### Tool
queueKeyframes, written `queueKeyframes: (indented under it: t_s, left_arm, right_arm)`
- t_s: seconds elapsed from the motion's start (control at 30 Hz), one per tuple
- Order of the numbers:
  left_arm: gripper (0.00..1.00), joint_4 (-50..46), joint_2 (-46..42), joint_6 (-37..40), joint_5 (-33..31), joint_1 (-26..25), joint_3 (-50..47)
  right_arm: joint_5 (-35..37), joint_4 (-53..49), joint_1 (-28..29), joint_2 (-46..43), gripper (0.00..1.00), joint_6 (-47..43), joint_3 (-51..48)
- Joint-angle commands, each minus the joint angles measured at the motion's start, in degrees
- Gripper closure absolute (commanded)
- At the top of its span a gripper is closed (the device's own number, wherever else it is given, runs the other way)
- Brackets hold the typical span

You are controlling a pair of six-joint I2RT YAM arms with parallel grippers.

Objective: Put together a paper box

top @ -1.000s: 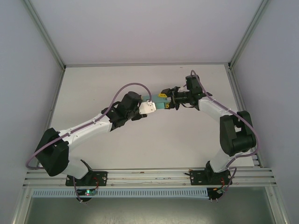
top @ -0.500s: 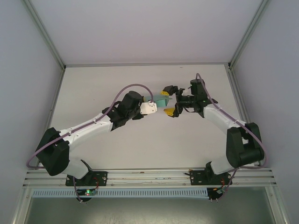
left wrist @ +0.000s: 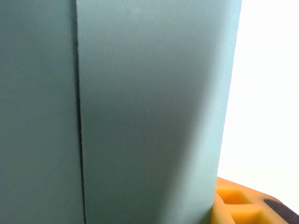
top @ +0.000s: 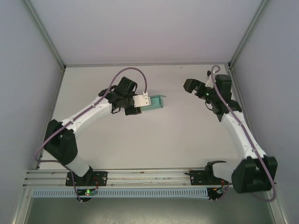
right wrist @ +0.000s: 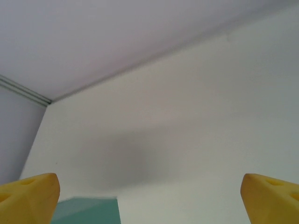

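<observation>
Between grey walls point(top: 28, 46): white table point(top: 140, 140), teal paper box point(top: 155, 102).

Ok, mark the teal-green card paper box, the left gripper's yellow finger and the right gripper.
teal-green card paper box point(top: 156, 102): top external view, on its upper face.
left gripper's yellow finger point(left wrist: 236, 206): left wrist view, on its pad.
right gripper point(right wrist: 149, 199): right wrist view, midway between its yellow fingertips.

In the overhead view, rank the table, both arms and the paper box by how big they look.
Largest to smallest:
1. the table
2. the left arm and right arm, which look about alike, so no ranking between them
3. the paper box, smallest
</observation>
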Motion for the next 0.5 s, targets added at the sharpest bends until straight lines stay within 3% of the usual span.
queueKeyframes:
  t_s: [0.0, 0.1, 0.2, 0.37, 0.47]
  left_arm:
    - [0.68, -14.16, 5.08, 0.78, 7.35, 0.63, 4.48]
    - [0.68, -17.12, 9.27, -0.42, 6.95, 0.97, 6.81]
    - [0.68, -19.44, 12.12, -0.20, 9.08, 1.14, 8.27]
    - [0.67, -21.33, 15.30, -1.18, 11.00, 2.03, 10.35]
    - [0.67, -23.36, 17.16, -1.30, 11.63, 2.76, 12.08]
  right_arm:
    - [-3.00, 8.71, 0.34, -2.03, 0.01, -15.63, -5.80]
    - [-11.19, 5.57, 1.22, -1.27, 0.02, -20.98, -4.90]
    - [-12.97, 0.44, 3.84, 0.67, 0.01, -26.04, -3.00]
    - [-10.44, -4.04, 9.49, 5.86, 0.02, -31.38, -0.48]
    - [-11.02, -7.48, 11.61, 11.02, 0.08, -34.03, 2.53]
